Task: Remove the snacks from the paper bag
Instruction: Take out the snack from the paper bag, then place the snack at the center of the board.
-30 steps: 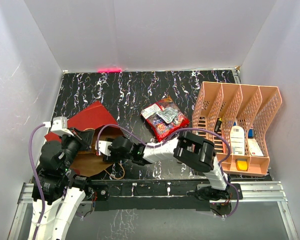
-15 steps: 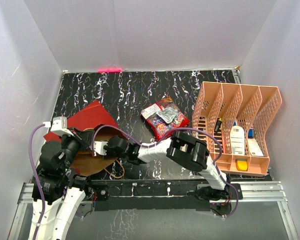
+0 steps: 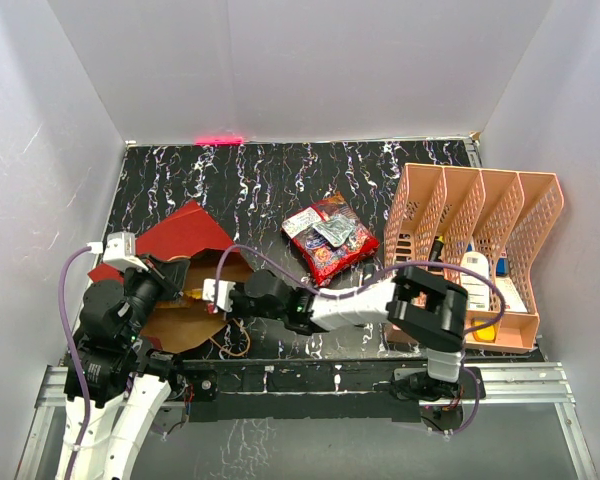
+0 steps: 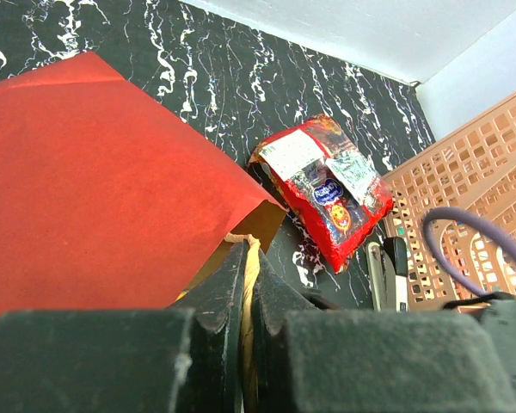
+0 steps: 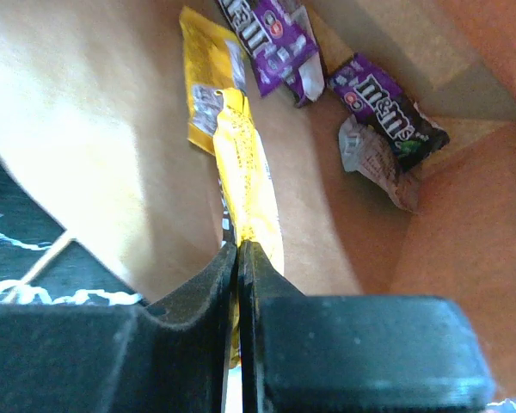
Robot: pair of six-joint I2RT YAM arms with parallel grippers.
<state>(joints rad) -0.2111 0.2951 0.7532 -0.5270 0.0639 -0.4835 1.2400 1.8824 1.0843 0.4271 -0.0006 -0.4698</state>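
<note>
My left gripper [image 4: 243,251] is pressed together on the tan cord handle [image 4: 250,297] of the red paper bag [image 4: 95,172], at the bag's open mouth. My right gripper [image 5: 238,254] is inside the bag and pinches the edge of a yellow snack packet [image 5: 241,155], which is held up off the brown inner wall. Deeper in the bag, beyond the yellow one, there are two purple packets [image 5: 271,34] and a pale crumpled wrapper [image 5: 374,157]. Outside, to the right of the bag, a red foil packet [image 3: 330,250] rests on the black marbled counter [image 3: 280,180].
</note>
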